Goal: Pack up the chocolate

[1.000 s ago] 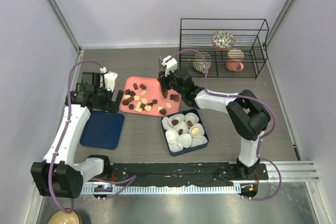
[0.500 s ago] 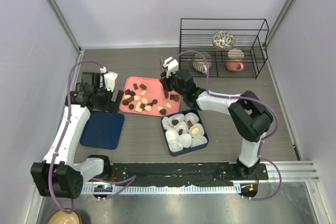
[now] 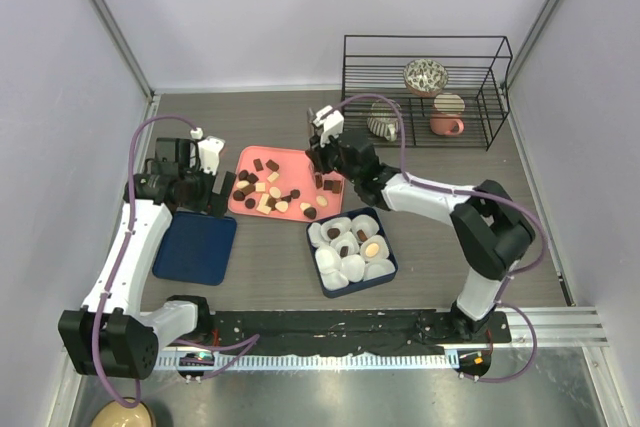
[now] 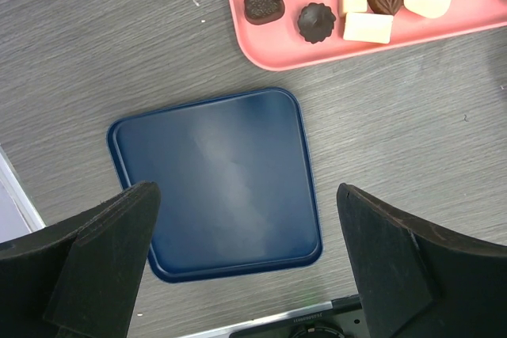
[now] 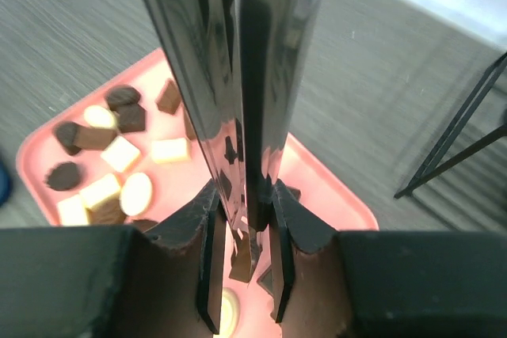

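At tray's [image 3: 293, 161] 3 o'clock end, right claw [image 5: 244, 275] is held nearly pressed together, brown piece [image 5: 241, 263] straddled directly beneath; pinch cannot be told. Other chocolate [image 3: 262, 192] is strewn toward 9 o'clock.

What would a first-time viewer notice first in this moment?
The pink tray at table centre, strewn with dark, brown and cream chocolates, draws the eye. The right gripper hangs over its right end, and just nearer sits a blue box of white paper cups, some already holding pieces.
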